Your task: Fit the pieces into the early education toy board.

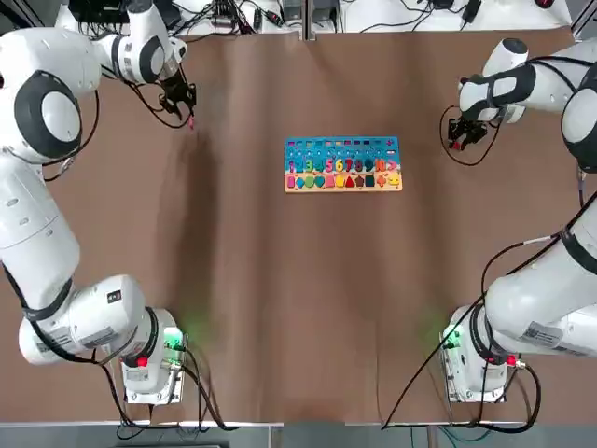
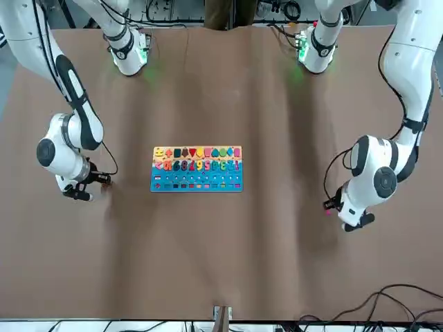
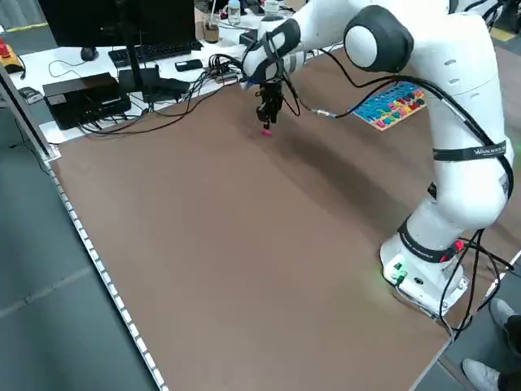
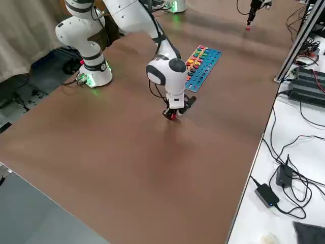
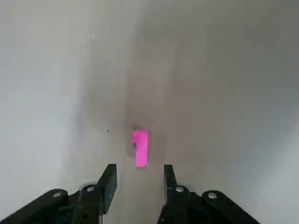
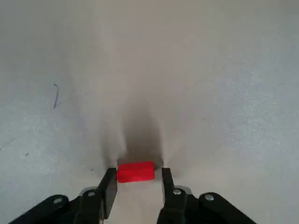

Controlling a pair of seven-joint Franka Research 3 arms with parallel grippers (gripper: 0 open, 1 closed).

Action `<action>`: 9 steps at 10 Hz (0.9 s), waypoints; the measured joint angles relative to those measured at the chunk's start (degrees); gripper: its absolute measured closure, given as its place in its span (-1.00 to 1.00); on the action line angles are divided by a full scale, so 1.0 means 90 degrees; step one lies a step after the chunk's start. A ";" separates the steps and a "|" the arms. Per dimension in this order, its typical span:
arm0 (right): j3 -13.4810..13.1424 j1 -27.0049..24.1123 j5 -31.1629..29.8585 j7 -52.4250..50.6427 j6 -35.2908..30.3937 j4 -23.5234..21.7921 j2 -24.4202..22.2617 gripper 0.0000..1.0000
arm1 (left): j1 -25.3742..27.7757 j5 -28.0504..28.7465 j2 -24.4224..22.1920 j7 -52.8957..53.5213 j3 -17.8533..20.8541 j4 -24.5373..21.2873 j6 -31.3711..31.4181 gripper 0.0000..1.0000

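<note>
Left claw [image 5: 138, 176]: fingers spread, holding nothing, poised over the table [image 1: 280, 308] at its far left. Pink piece [image 5: 140, 148], shaped like a numeral one, lies just ahead of the fingertips and centred on the gap between them; its long axis runs along the line of approach, across the closing direction, so the fingers would likely pinch its narrow width. In the top view the pink piece [image 1: 191, 122] shows just below the left claw [image 1: 180, 97].

Board [image 1: 342, 164]: flat at mid-table, between the two claws and well apart from each; most recesses look filled, exact vacancies cannot be told.

Right claw [image 6: 135, 179]: fingers either side of a red piece [image 6: 135, 171], which sits between the fingertips with its long axis spanning finger to finger; whether the grip bears on it cannot be told. In the top view the right claw [image 1: 465, 132] hangs at the table's far right.

Judgement: each arm is nearest its own piece; board lies inward from both.
</note>
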 joint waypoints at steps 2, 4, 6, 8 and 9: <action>0.0000 0.0000 0.0000 -0.0003 0.0000 0.0000 0.0000 0.09 | -0.0001 0.0002 0.0131 -0.0007 0.0008 0.0006 0.0151 0.03; 0.0001 0.0000 0.0000 -0.0007 0.0000 0.0001 0.0000 0.13 | -0.0014 0.0002 0.0227 -0.0010 0.0064 0.0006 0.0241 0.04; 0.0001 0.0000 0.0000 -0.0012 0.0000 0.0001 0.0000 0.16 | -0.0025 0.0029 0.0277 -0.0010 0.0117 0.0006 0.0257 0.07; 0.0001 0.0000 0.0000 -0.0014 0.0000 0.0001 -0.0001 0.19 | -0.0038 0.0079 0.0317 -0.0011 0.0123 0.0006 0.0269 0.11; 0.0001 0.0000 0.0000 -0.0015 0.0000 0.0001 -0.0002 0.19 | -0.0044 0.0162 0.0335 -0.0021 0.0123 0.0006 0.0280 0.12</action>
